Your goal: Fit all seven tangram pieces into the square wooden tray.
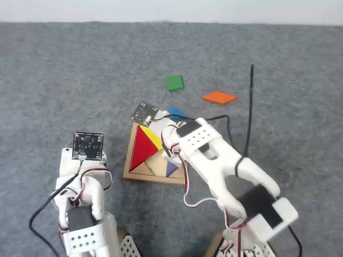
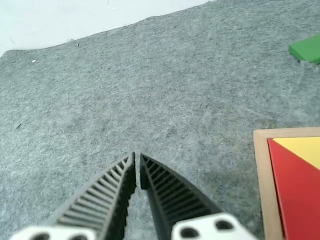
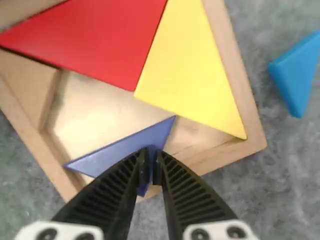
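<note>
The surface [image 1: 80,69] is covered in grey felt-like cloth, matt and slightly fuzzy. The tray [image 3: 236,90] is pale bare wood, smooth, with a faint grain and a dull floor. The red triangle [image 3: 95,35], yellow triangle [image 3: 190,75] and dark blue triangle [image 3: 120,150] look like painted wood, smooth with a soft satin sheen. The light blue triangle [image 3: 297,75], green piece [image 1: 174,82] and orange piece [image 1: 219,97] have the same even painted finish. The right arm [image 1: 214,155] and left arm [image 1: 86,214] are smooth white plastic. The left end effector [image 2: 137,157] and right end effector [image 3: 149,152] are ribbed, matt black plastic.
</note>
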Robot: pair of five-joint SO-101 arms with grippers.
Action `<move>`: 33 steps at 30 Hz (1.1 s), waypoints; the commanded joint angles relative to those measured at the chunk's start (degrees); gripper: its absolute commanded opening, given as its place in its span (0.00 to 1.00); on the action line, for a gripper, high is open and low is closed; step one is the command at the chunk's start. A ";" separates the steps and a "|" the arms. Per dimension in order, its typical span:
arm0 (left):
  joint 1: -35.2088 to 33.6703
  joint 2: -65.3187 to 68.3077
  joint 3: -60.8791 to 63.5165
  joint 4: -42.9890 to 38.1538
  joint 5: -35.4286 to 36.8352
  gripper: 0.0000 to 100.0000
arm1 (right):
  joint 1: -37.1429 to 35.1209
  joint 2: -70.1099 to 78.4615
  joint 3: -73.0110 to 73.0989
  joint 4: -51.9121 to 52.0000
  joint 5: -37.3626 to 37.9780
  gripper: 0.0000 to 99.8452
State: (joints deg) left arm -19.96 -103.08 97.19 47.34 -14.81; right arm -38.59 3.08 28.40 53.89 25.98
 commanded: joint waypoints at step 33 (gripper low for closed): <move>-0.18 -1.14 -0.75 0.26 -0.70 0.02 | -2.07 -6.02 -12.31 15.78 -5.80 0.03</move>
State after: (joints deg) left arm -19.96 -103.08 97.19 47.34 -14.81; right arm -41.23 0.53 19.43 72.62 20.97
